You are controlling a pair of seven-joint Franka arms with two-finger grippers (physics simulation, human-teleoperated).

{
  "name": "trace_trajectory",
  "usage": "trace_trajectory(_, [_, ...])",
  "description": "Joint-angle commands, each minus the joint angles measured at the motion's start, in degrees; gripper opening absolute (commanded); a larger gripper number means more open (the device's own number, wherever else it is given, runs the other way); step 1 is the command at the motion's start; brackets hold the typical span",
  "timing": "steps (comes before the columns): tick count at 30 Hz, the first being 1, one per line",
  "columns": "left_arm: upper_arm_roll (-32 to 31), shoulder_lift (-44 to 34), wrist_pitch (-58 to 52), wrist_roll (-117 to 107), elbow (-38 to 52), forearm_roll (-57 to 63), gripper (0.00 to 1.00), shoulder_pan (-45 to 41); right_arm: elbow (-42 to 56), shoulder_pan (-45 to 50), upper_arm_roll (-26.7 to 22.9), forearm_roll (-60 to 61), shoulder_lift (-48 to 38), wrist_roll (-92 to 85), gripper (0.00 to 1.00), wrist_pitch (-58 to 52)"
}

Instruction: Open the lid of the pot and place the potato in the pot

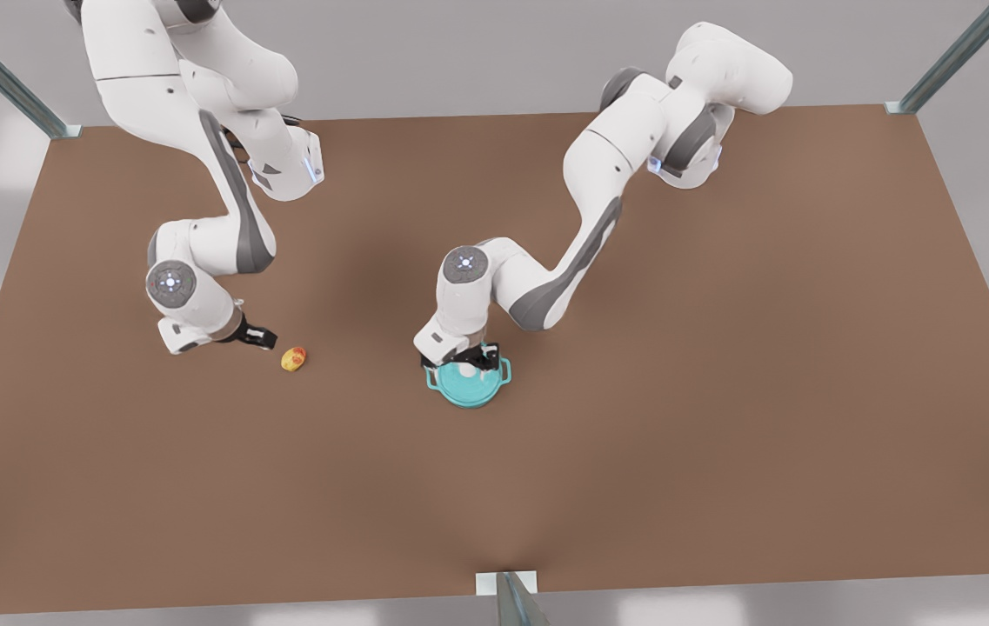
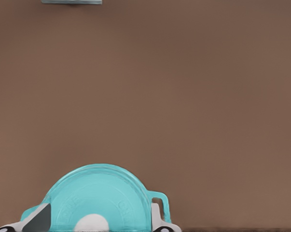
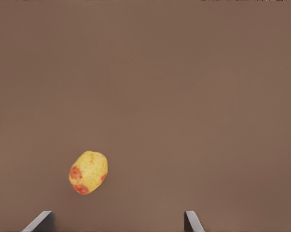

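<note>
The teal pot (image 1: 470, 402) stands mid-table with the pot lid (image 1: 462, 382) (image 2: 102, 193) resting on it. My left gripper (image 1: 470, 361) (image 2: 98, 218) hangs straight over the lid, open. Its fingers (image 2: 39, 220) straddle the white knob (image 2: 91, 223) without touching it. A loop handle of the pot (image 2: 160, 199) pokes out beside the lid. The potato (image 1: 294, 358) (image 3: 89, 172), yellow with red-orange blotches, lies on the table towards the front view's left. My right gripper (image 1: 263, 337) (image 3: 117, 224) is open just beside it, and the potato lies outside its fingers.
The brown table (image 1: 720, 348) is bare around both objects. Metal frame posts stand at the far corners (image 1: 903, 106) and a bracket (image 1: 504, 582) (image 2: 71, 1) sits at the middle of the near edge.
</note>
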Motion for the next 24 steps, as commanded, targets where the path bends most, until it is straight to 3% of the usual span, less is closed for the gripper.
trace_trajectory(1, [-0.52, -0.17, -5.19, -9.79, -0.11, 2.38, 1.0, -0.47, -0.22, -0.02, -0.01, -1.6, 1.41, 24.42, 1.0, 11.38])
trace_trajectory(9, [-0.52, 2.11, -2.99, -8.74, -1.6, 2.21, 1.0, -0.39, 5.14, 1.47, -0.28, 2.88, 6.77, 27.5, 1.0, 12.62])
trace_trajectory(15, [-0.52, 3.61, -0.62, -9.26, -1.6, 2.21, 1.0, -0.3, 1.36, 1.47, -0.19, 2.79, 7.03, 23.98, 1.0, 13.23])
trace_trajectory(16, [-0.52, 3.61, -0.62, -9.35, -1.6, 2.21, 0.95, -0.3, 1.1, 1.47, -0.19, 2.79, 8.0, 23.45, 1.0, 13.32])
trace_trajectory(18, [-0.52, 3.61, -0.62, -9.44, -1.6, 2.21, 0.66, -0.3, 1.1, 1.38, -0.28, 2.79, 9.84, 23.37, 1.0, 13.58])
trace_trajectory(20, [-0.52, 3.35, -0.8, -9.62, -1.51, 2.21, 0.49, -0.3, 0.04, 1.47, -0.28, 2.79, 10.9, 23.37, 1.0, 15.87])
trace_trajectory(24, [-0.26, 2.56, -1.68, -9.18, -1.43, 2.12, 0.45, 0.14, -0.22, 1.73, -0.28, 2.79, 12.22, 23.63, 1.0, 15.87])
